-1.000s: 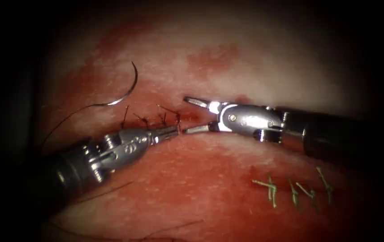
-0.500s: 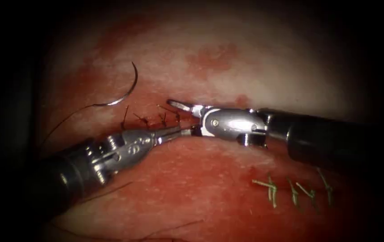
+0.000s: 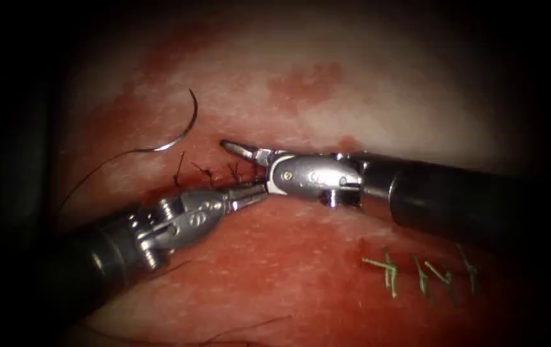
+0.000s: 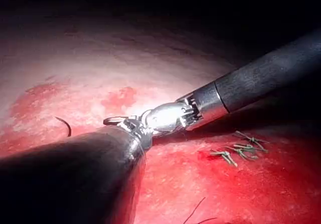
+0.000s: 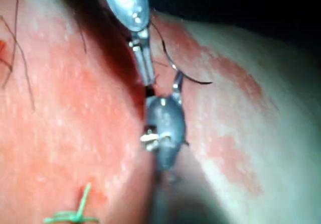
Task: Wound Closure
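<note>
The curved needle [image 3: 184, 130] lies free on the tissue [image 3: 326, 115] left of the cut, held by neither tool, its thread [image 3: 95, 170] trailing off left. The left tool [image 3: 249, 193] comes in from the lower left, its jaws shut on a dark thread end at the cut's last stitch [image 3: 233, 171]. The right tool [image 3: 244, 167] reaches in from the right with its jaws open. One jaw lies above the dark stitches and the other sits against the left tool's tip. The right wrist view shows the right tool [image 5: 175, 83] meeting the left tool [image 5: 145, 71].
Several dark stitches [image 3: 206, 171] cross the cut, which is wet with red fluid [image 3: 275, 257]. Green cut thread ends [image 3: 420, 273] lie on the tissue at lower right and also appear as green ends [image 4: 241, 151]. Loose dark thread [image 3: 249, 326] runs along the near edge.
The right tool has slid left along the cut with its jaws open and now straddles the stitches at the left tool's tip. The left tool and the needle have barely moved.
</note>
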`<action>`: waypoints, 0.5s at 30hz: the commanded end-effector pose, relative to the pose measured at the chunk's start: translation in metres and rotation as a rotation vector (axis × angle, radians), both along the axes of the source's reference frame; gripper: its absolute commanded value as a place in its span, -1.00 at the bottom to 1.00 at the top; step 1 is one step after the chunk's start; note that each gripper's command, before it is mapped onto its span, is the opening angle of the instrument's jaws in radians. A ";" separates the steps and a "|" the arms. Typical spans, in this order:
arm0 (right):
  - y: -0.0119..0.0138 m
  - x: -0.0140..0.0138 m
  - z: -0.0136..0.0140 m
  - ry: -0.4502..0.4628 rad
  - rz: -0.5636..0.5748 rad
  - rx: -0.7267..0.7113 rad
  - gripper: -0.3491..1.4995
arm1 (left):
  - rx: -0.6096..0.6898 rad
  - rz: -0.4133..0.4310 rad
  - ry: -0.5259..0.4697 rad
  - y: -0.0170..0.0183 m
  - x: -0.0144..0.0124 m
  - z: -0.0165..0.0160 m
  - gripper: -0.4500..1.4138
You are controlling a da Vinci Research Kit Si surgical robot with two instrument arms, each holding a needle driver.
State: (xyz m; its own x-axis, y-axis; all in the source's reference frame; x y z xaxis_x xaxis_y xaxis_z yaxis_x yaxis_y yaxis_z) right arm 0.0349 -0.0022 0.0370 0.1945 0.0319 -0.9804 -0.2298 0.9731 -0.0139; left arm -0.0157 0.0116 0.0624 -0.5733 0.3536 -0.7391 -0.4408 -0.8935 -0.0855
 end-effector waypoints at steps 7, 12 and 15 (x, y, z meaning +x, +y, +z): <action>-0.0003 0.0012 0.0006 0.004 0.000 -0.009 0.53 | -0.002 0.002 -0.004 0.0004 -0.0007 0.0005 -1.00; -0.0007 0.0011 0.0006 0.005 -0.003 -0.011 0.55 | 0.000 0.005 -0.007 0.0005 -0.0002 0.0005 -1.00; -0.0007 0.0011 0.0005 0.005 -0.003 -0.011 0.56 | 0.002 0.009 -0.010 0.0007 0.0002 0.0003 -1.00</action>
State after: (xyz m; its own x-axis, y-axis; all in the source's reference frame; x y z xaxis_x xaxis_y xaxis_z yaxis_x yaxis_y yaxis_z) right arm 0.0352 -0.0031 0.0373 0.1920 0.0219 -0.9812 -0.2285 0.9733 -0.0230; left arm -0.0147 0.0119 0.0622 -0.5694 0.3509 -0.7434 -0.4312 -0.8974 -0.0933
